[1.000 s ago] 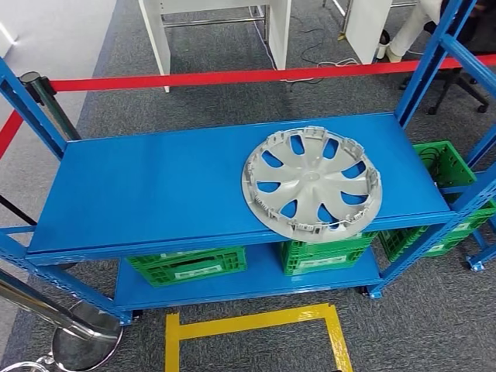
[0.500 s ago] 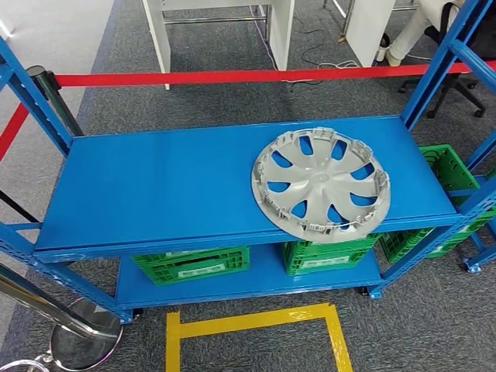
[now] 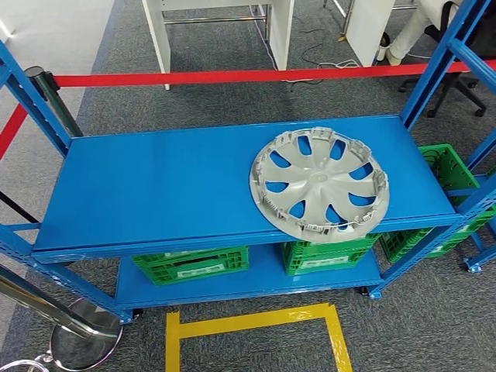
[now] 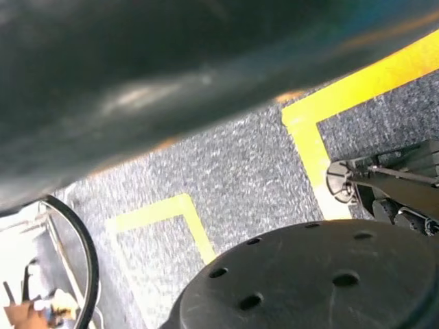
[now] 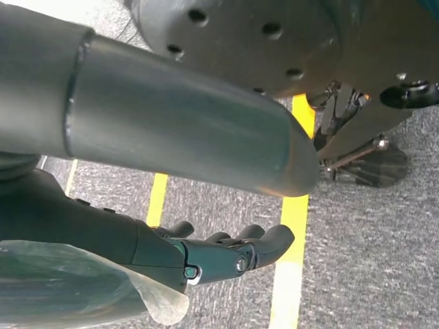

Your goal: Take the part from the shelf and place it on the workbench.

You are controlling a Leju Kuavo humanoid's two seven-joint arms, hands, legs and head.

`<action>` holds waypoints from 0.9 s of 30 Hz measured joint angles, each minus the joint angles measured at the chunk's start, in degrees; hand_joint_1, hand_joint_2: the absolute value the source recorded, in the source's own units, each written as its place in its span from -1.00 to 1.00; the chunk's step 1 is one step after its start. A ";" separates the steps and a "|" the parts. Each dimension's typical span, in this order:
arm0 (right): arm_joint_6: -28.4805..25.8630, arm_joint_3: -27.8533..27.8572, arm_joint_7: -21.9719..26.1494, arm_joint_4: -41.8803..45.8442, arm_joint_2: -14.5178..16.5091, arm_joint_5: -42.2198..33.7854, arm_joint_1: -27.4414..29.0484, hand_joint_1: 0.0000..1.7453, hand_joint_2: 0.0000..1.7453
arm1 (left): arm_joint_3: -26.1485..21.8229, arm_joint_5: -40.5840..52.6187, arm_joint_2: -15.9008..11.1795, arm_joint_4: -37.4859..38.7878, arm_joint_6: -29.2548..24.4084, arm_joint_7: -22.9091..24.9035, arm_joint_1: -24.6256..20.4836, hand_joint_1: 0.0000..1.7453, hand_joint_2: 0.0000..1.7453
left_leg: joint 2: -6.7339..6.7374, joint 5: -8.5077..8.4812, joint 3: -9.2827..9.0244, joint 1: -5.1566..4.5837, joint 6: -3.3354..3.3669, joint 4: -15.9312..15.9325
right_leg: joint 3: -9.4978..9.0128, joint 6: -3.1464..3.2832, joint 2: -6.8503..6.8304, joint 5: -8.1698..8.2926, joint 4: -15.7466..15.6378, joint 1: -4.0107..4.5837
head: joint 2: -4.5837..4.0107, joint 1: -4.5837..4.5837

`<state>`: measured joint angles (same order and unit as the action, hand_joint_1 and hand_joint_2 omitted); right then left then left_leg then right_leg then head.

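The part is a round grey hubcap [image 3: 318,184] lying flat on the right half of the blue shelf's top board [image 3: 158,186], its near rim reaching just past the front edge. In the right wrist view my right hand [image 5: 228,253] hangs over grey carpet, dark fingers stretched out and slightly curved, holding nothing. It is far from the hubcap.
Green crates [image 3: 190,265] [image 3: 328,254] sit on the lower board, and another [image 3: 447,167] stands past the right end. A red barrier tape [image 3: 234,76] runs behind the shelf. A stanchion base [image 3: 82,335] is at front left. Yellow floor tape [image 3: 251,319] marks the carpet.
The whole head view shifted slightly to the right a second ago, a camera move. The hubcap lies where it was on the shelf.
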<state>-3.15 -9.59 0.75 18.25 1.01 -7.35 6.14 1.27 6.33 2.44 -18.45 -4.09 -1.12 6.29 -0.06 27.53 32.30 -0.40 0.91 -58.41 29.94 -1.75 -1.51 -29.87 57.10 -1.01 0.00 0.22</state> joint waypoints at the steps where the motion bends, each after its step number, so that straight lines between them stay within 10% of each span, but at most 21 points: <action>1: 0.46 1.16 -0.11 0.45 -0.12 1.20 0.30 -1.00 -1.00 | 0.00 -1.05 -0.26 -0.38 0.64 0.16 0.27 -1.00 -1.00 | 0.00 0.00 -0.01 0.00 0.00 0.00 | 0.01 0.00 0.00 -0.01 0.00 0.00 | 0.00 0.00; 27: 2.91 8.09 -0.73 3.46 -0.73 7.35 2.02 -1.00 -1.00 | -0.24 -6.31 -2.02 -2.89 3.92 1.10 1.71 -1.00 -1.00 | 0.00 0.14 -0.27 -0.01 0.08 0.00 | 0.14 -0.12 -0.01 -0.14 -0.01 -0.02 | 0.00 -0.01</action>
